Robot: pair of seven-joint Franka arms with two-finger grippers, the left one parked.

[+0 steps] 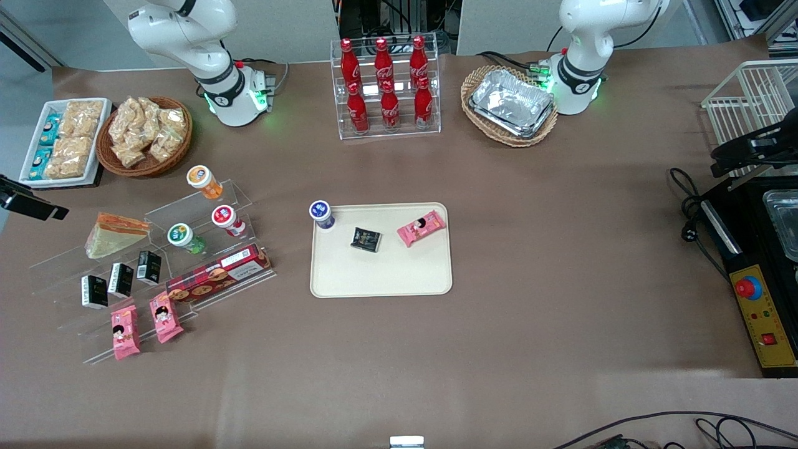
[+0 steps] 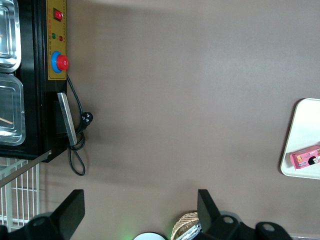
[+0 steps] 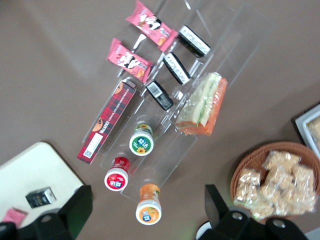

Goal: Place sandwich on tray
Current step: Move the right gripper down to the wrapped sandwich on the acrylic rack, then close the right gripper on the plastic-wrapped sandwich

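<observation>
The sandwich (image 1: 115, 234), a clear-wrapped wedge with orange and green filling, lies on the upper step of a clear acrylic stand toward the working arm's end of the table. It also shows in the right wrist view (image 3: 205, 105). The cream tray (image 1: 380, 274) lies flat at the table's middle, and one corner of it shows in the right wrist view (image 3: 35, 165). My right gripper (image 3: 146, 196) hangs high above the stand, over an orange-capped bottle (image 3: 148, 212). It is open and empty, well apart from the sandwich. It shows in the front view.
On the tray lie a blue-capped bottle (image 1: 320, 213), a black packet (image 1: 366, 239) and a pink packet (image 1: 421, 227). The stand also holds bottles, black packets, pink packets (image 1: 124, 331) and a red biscuit box (image 1: 218, 272). A snack basket (image 1: 146, 134) and a cola rack (image 1: 386, 87) stand farther back.
</observation>
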